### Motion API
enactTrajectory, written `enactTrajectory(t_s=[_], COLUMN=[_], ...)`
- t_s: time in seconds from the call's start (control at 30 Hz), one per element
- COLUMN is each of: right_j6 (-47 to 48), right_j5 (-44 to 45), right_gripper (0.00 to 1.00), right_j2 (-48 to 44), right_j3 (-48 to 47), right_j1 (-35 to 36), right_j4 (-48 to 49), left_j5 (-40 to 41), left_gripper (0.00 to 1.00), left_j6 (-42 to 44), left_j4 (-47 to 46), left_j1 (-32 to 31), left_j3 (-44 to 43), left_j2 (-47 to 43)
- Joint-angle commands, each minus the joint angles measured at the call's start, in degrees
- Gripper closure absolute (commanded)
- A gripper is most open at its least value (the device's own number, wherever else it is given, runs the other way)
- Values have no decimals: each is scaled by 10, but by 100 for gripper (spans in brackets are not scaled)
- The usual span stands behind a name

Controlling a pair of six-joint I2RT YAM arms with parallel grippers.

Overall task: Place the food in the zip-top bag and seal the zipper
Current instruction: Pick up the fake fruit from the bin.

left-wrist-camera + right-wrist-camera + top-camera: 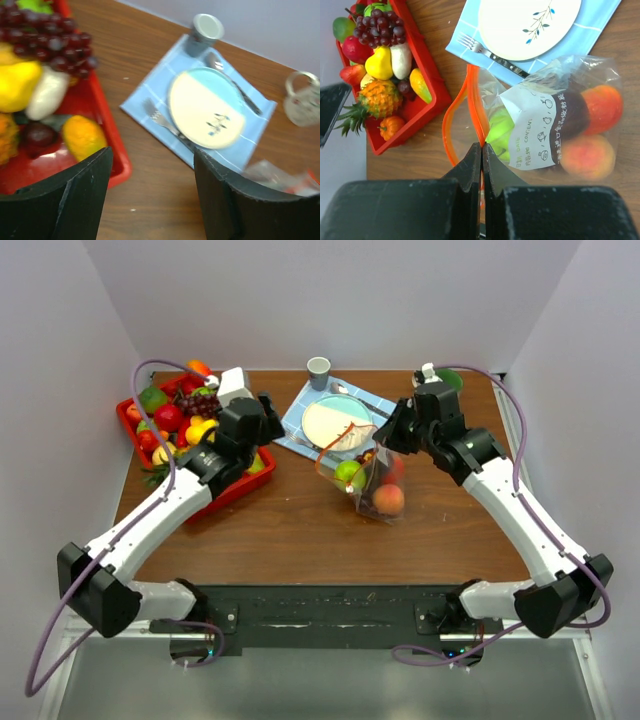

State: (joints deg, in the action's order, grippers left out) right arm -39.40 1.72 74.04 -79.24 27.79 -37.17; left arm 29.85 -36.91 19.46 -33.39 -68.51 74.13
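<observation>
The clear zip-top bag point(372, 483) stands on the table in front of the plate, holding a green apple point(499, 132), two peaches point(582, 155) and a dark piece. Its white label point(535, 125) faces my right wrist camera. The orange zipper point(475, 100) gapes in a loop, so the mouth is open. My right gripper point(481, 146) is shut on one side of the zipper strip, and it also shows in the top view point(385, 440). My left gripper point(152, 165) is open and empty, over bare table beside the red tray's right edge point(262, 425).
A red tray point(240, 485) at the left holds more food: grapes point(50, 42), pineapple point(380, 97), apples, yellow pieces. A blue napkin point(150, 95) carries a plate point(205, 107), fork point(160, 120) and spoon. A grey cup point(318, 370) stands behind it. A green cup sits at the far right.
</observation>
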Motion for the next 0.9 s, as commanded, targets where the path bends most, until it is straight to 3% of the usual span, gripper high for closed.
enactTrajectory(t_s=[0.0, 0.33, 0.87], right_j6=[8, 22, 26], right_j5=[-29, -47, -64], right_gripper=[100, 100, 100], right_j2=[-20, -15, -7], right_j3=[1, 15, 17], right_j1=[-1, -2, 0], right_j4=[47, 51, 54], left_j5=[70, 83, 0], left_gripper=[31, 34, 31], left_j6=[-39, -98, -86], left_j4=[47, 37, -68], left_j1=[46, 101, 147], left_j3=[-3, -5, 53], left_j2=[56, 177, 247])
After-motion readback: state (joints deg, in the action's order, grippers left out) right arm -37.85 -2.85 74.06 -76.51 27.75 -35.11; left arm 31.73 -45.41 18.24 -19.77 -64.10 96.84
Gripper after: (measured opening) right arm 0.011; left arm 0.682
